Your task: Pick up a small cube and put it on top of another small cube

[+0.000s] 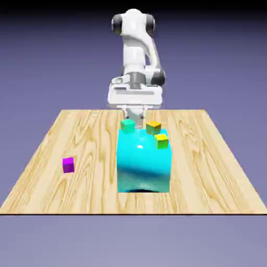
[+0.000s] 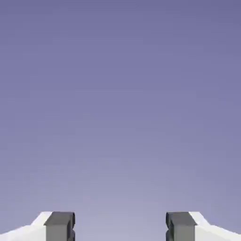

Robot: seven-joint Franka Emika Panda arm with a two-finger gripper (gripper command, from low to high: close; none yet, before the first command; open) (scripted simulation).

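Note:
The tiny magenta-purple cube point(image 1: 68, 165) lies on the wooden table point(image 1: 62, 135) toward the exterior view's left, far from the arm. My gripper point(image 1: 135, 114) hangs at the table's far side, behind the big glossy cyan block point(image 1: 144, 164), with its lower part in view above the block and the cubes there. In the hand view the gripper point(image 2: 120, 228) is open, its two grey fingertips point(image 2: 60, 226) stand wide apart and nothing lies between them. That view shows only the plain blue-violet backdrop.
A small green cube point(image 1: 128, 125), an orange cube point(image 1: 153, 126) and a yellow-green cube point(image 1: 161, 141) show at the cyan block's upper edge. I cannot tell whether they rest on it or behind it. The block stands mid-table between gripper and near edge.

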